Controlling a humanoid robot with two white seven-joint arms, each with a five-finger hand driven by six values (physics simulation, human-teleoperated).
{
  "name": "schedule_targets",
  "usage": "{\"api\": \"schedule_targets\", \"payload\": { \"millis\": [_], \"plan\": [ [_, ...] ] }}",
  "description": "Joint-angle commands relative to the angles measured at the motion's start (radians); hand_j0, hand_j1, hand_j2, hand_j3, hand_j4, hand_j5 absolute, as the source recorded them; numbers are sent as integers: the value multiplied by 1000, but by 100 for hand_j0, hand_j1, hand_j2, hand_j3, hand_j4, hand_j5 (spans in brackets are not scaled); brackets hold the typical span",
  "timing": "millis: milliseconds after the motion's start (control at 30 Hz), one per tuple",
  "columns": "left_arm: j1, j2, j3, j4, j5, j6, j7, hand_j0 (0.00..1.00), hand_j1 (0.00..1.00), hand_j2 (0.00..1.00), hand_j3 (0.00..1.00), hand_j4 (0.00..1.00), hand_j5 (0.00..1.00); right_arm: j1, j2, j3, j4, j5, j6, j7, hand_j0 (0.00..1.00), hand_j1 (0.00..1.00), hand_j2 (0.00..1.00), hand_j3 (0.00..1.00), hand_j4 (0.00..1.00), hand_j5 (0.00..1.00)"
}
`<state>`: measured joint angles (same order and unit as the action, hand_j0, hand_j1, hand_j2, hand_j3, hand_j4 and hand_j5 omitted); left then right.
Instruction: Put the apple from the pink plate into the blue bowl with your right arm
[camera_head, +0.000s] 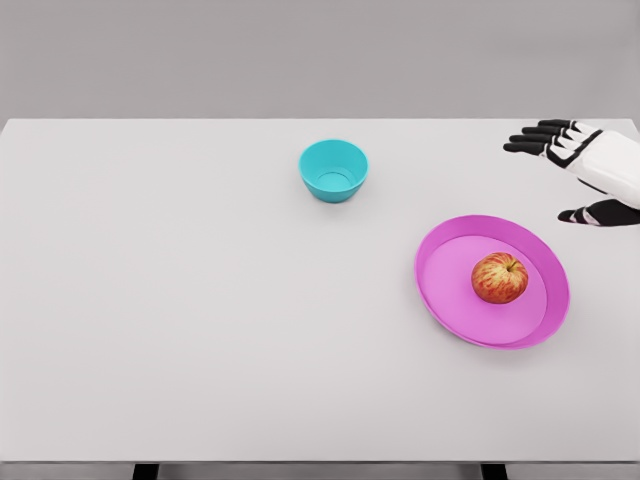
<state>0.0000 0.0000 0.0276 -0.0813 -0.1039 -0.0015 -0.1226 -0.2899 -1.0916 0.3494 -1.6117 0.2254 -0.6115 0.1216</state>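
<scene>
Apple (499, 278) sits upright on pink plate (445, 290), right of centre; blue bowl (333, 170) up-left of plate, well apart; right hand (590, 170) above-right of plate, fingers (535, 137) spread, holding nothing; reach step; next: descend onto apple, close around it.

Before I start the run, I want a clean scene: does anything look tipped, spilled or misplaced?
Nothing stands out. The apple sits upright on the pink plate, the blue bowl stands upright and empty, and the right hand hovers open beyond the plate.
</scene>
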Motion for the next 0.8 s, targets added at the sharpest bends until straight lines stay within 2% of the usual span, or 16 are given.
{"api": "schedule_targets", "payload": {
  "millis": [0, 167, 233, 267, 333, 367, 467, 533, 633, 767],
  "plan": [
    [0, 0, 0, 0, 0, 0, 0, 100, 100, 100, 100, 100, 100, 0, -2, 3, 1, -8, 1, 0, 100, 100, 100, 100, 100, 100],
    [0, 0, 0, 0, 1, 0, 0, 100, 100, 100, 100, 100, 100, 11, -20, 2, 7, -11, 1, 0, 100, 100, 100, 100, 100, 100],
    [0, 0, 0, 0, 0, 0, 0, 100, 100, 100, 100, 100, 100, 54, -27, 2, -5, -6, 1, 16, 100, 100, 100, 100, 100, 100],
    [0, 0, 0, 0, 1, 0, 0, 100, 100, 100, 100, 100, 100, 55, -27, 2, -5, -8, 1, 76, 100, 100, 100, 100, 100, 100],
    [0, 0, 0, 0, 0, -2, 0, 100, 100, 100, 100, 100, 100, 45, -28, -7, -13, -6, 1, 291, 100, 100, 100, 100, 100, 100],
    [0, 0, 0, 0, 1, 0, 0, 100, 100, 100, 100, 100, 100, 45, -28, -21, -22, -8, 1, 346, 100, 100, 100, 100, 100, 100],
    [0, 0, 0, 0, 1, 0, 0, 100, 100, 100, 100, 100, 100, 46, -34, -33, -30, -8, 1, 366, 100, 100, 100, 100, 100, 100],
    [0, 0, 0, 0, 1, 0, 0, 100, 100, 100, 100, 100, 100, 46, -31, -33, -27, -8, 1, 426, 100, 100, 100, 100, 100, 100],
    [0, 0, 0, 0, 0, 0, 0, 100, 100, 100, 100, 100, 100, 52, 12, -24, -14, -5, 1, 441, 100, 100, 100, 100, 100, 100],
    [0, 0, 0, 0, 1, 0, 0, 100, 100, 100, 100, 100, 100, 46, 32, -26, -4, -6, 1, 481, 100, 100, 100, 100, 100, 100]
  ]
}}
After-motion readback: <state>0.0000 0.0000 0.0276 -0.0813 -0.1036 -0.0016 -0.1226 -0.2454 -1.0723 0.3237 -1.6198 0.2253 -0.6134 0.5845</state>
